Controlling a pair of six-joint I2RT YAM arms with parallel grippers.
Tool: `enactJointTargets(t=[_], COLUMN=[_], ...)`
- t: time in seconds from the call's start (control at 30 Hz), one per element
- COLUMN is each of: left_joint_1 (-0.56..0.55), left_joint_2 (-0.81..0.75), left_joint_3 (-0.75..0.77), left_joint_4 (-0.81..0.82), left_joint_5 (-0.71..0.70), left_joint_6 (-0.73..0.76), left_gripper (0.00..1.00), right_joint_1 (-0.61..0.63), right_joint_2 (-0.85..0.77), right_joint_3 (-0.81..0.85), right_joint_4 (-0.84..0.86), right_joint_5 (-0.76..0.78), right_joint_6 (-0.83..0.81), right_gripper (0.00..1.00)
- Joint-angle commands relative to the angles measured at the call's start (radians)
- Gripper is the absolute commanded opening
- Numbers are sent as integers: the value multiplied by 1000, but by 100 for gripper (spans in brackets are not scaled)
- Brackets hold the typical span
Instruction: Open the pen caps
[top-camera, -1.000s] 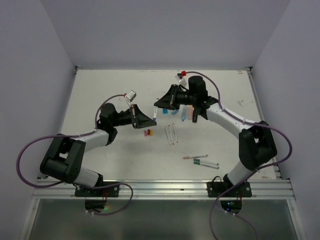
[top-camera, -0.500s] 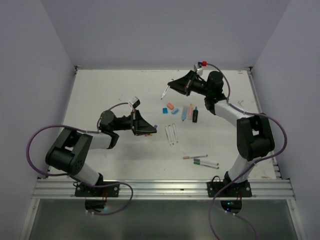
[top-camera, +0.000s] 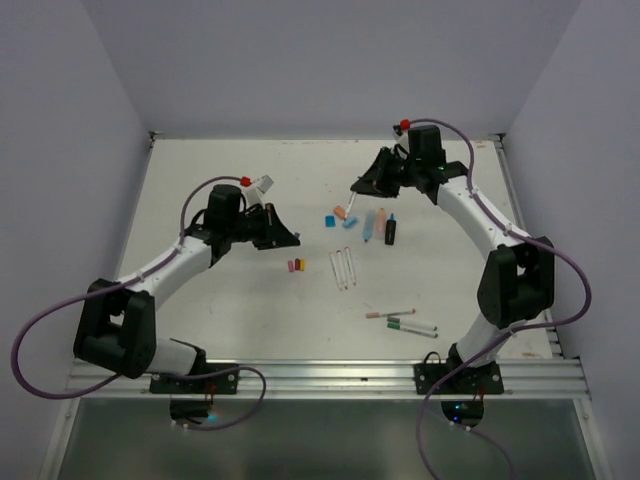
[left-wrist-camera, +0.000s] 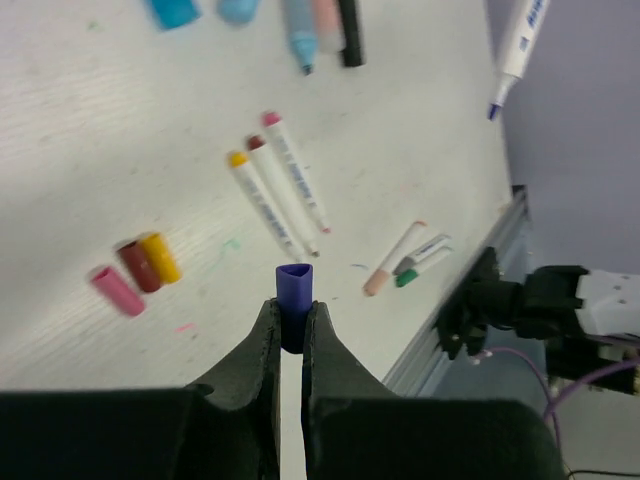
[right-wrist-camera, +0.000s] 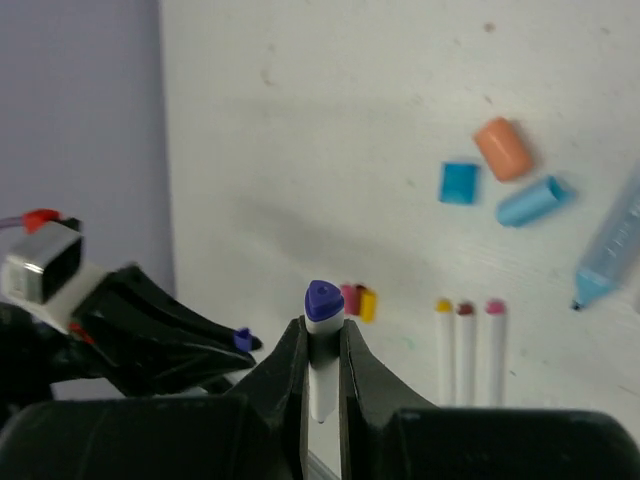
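My left pincer (left-wrist-camera: 292, 322) is clamped tight on the purple cap (left-wrist-camera: 294, 288), which pokes out past the tips above the table (left-wrist-camera: 100, 150). My right pincer (right-wrist-camera: 322, 340) squeezes a thin white pen (right-wrist-camera: 321, 385) up in the air. Down below, the pink cap (left-wrist-camera: 115, 291), red cap (left-wrist-camera: 139, 266) and yellow cap (left-wrist-camera: 160, 256) lie side by side near three bare pens (left-wrist-camera: 275, 195), with the orange cap (right-wrist-camera: 501, 148), blue cap (right-wrist-camera: 459, 183) and pale blue cap (right-wrist-camera: 530, 200) clustered farther back.

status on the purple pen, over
Left pincer shut on purple cap. Right pincer shut on white pen. Cap off, pincers apart. Three loose caps nearby.
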Motion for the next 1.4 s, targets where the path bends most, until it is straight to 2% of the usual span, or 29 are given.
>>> enactJointTargets(t=[0.0, 0.3, 0.63, 0.93, 1.17, 1.37], left_joint_1=[9, 7, 6, 6, 7, 6], left_joint_2=[-4, 80, 215, 253, 247, 238], left_joint_3=[-25, -76, -56, -31, -51, -66], left_joint_4=[-289, -186, -125, -116, -120, -119], left_joint_5=[-230, -300, -289, -284, -290, -298], left_joint_6=[208, 183, 171, 160, 160, 156], left_gripper=[0, 0, 1, 15, 32, 41], right_joint_1=[3, 72, 109, 145, 175, 176], right_joint_2=[-30, 30, 170, 256, 296, 311], right_joint_3=[-42, -126, -67, -30, -19, -13], right_joint_4=[-382, -402, -382, -374, -350, -336], right_joint_5=[147, 241, 302, 353, 365, 377], right_joint_6=[-276, -363, -388, -411, -396, -389], right_gripper=[0, 0, 0, 0, 0, 0])
